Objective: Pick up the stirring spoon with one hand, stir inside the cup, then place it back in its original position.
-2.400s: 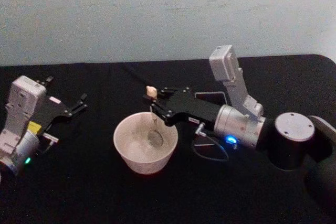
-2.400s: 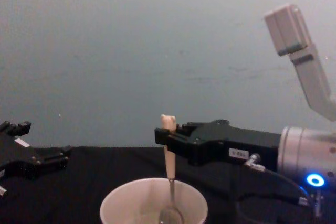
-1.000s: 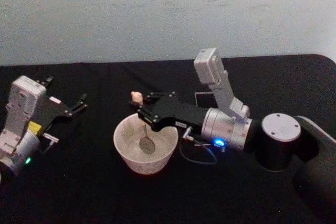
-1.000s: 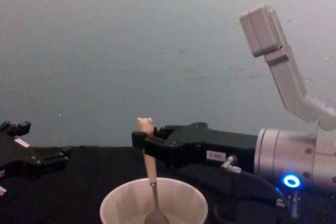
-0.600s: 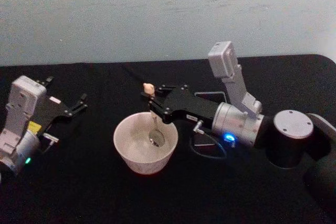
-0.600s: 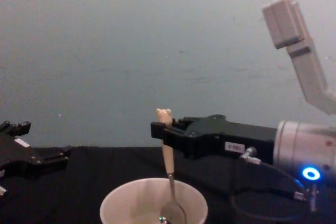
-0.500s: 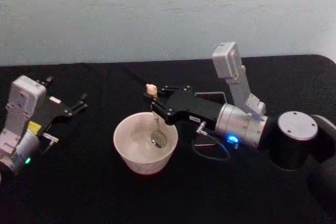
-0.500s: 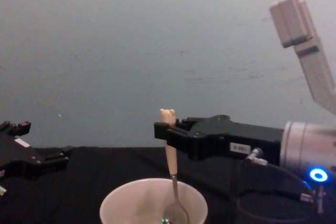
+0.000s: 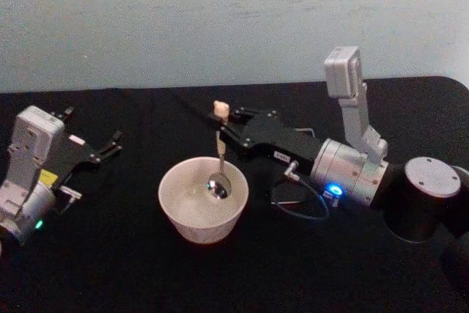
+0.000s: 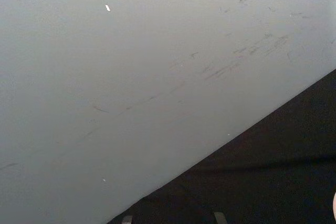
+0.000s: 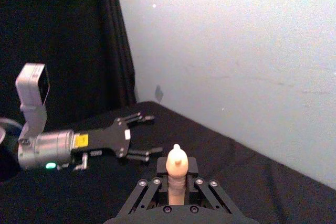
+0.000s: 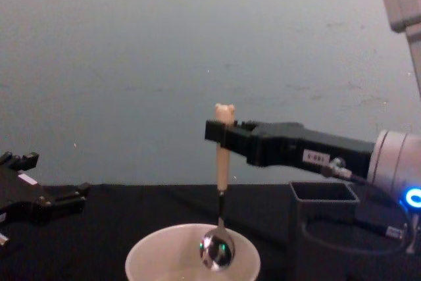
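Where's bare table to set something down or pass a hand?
Bare table: the strip between the left gripper and the cup, and the whole near edge in front of the cup. Crowded: right of the cup, where the right gripper holds the spoon in it, with cable and holder by its arm.

The black two-finger right gripper (image 9: 223, 128) on its shiny round wrist with a blue light reaches in level, fingers pinched tight, while the black left gripper (image 9: 110, 144) waits far left, fingers apart.
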